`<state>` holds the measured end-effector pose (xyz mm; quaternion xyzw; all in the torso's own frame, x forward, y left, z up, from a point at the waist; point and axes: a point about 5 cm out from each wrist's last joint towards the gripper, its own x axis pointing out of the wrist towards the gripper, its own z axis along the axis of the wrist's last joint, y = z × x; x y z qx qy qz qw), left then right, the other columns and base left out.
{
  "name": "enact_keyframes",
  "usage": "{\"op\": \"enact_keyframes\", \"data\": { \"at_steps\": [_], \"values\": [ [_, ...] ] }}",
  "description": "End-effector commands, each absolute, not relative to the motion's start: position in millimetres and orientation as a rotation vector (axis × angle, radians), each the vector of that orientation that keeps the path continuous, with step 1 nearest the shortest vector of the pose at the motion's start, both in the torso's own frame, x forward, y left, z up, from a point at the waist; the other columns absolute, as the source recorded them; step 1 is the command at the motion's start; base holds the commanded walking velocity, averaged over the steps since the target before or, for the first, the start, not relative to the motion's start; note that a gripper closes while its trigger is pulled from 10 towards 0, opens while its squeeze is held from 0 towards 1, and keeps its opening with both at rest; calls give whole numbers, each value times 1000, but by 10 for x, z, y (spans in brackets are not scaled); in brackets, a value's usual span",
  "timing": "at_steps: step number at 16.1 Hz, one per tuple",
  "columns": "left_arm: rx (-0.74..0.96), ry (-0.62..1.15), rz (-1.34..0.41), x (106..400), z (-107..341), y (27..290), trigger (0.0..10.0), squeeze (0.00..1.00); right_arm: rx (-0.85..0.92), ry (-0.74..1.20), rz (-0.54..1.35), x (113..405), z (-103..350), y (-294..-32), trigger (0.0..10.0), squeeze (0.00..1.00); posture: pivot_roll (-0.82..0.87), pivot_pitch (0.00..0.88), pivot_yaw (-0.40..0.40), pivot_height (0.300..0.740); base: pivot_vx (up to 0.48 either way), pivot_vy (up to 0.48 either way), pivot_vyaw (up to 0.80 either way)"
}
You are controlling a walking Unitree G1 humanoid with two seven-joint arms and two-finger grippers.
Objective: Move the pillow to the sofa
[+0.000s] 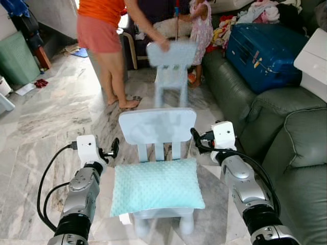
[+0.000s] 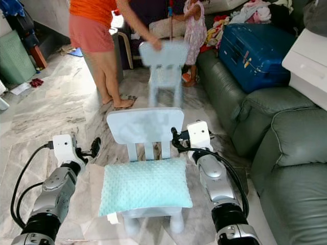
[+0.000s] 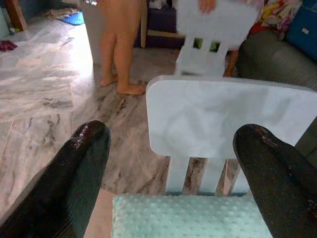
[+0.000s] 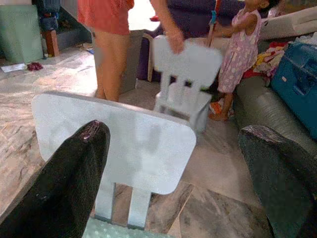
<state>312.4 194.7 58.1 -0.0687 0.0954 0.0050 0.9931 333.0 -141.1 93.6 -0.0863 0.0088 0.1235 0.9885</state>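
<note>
A pale mint dotted pillow [image 1: 156, 186] lies flat on the seat of a small light-blue chair [image 1: 156, 127] right in front of me. My left gripper [image 1: 115, 148] hovers just off the pillow's far left corner, fingers [image 3: 84, 163] open. At the far right corner my right gripper [image 1: 195, 138] is raised, its fingers [image 4: 79, 168] spread wide and open. Neither touches the pillow. The dark green leather sofa [image 1: 301, 148] runs along my right side.
A person [image 1: 104, 35] holds a second light-blue chair [image 1: 171, 66] a few steps ahead, with a child [image 1: 201, 25] beside it. A blue suitcase [image 1: 263, 51] and piled clothes [image 1: 260, 11] occupy the sofa's far end. Marble floor [image 1: 46, 112] lies to the left.
</note>
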Motion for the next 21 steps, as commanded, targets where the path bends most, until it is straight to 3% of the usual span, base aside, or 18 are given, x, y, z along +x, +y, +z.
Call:
{"op": "enact_keyframes", "data": {
  "at_steps": [1,12,21],
  "values": [
    [-135,177,11,3148,619,1957,10000,0,-171,-5,256,3368,1004,-1391,10000,0,-129,0,45,740,289,0,0],
    [-136,183,17,3123,599,1966,10000,0,-166,-1,255,3354,985,-1380,10000,0,-126,0,45,740,288,0,0],
    [-158,190,49,3123,587,1976,10000,0,-167,10,257,3350,964,-1384,10000,0,-125,0,45,740,60,0,0]
  ]
}}
